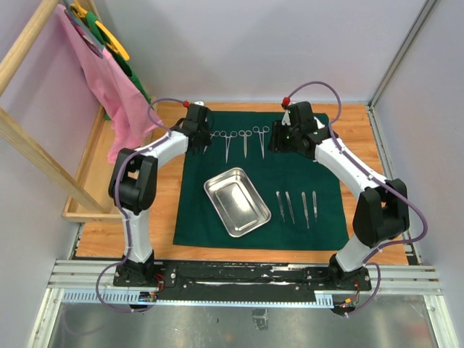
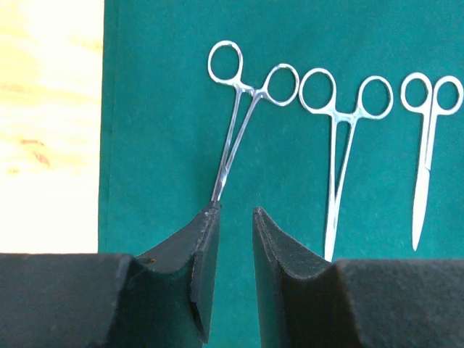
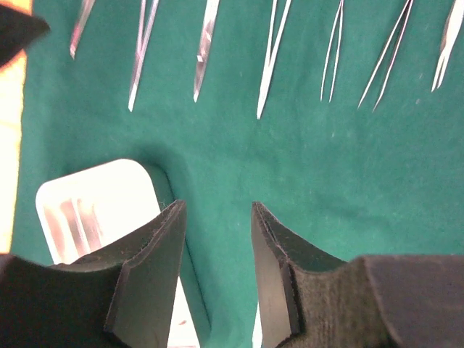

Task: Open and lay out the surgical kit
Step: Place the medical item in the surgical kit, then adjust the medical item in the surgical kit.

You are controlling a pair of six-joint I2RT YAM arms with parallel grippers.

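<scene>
The dark green cloth [image 1: 319, 217] of the surgical kit lies spread flat on the wooden table. A shiny steel tray [image 1: 237, 201] sits empty at its middle, also seen in the right wrist view [image 3: 90, 206]. Ring-handled forceps [image 1: 228, 141] lie in a row along the back, and thin tools [image 1: 293, 206] lie at the front right. My left gripper [image 1: 199, 145] hovers at the back left, open by a narrow gap [image 2: 235, 214] with nothing between the fingers. The leftmost forceps [image 2: 239, 109] ends at its left fingertip. My right gripper [image 1: 278, 141] is open over bare cloth [image 3: 216, 210].
A pink cloth [image 1: 109, 80] hangs from a wooden rack at the far left, above a shallow wooden box [image 1: 83, 196]. Grey walls close in the table at the back and right. Bare wood [image 1: 355, 123] shows beyond the cloth's right edge.
</scene>
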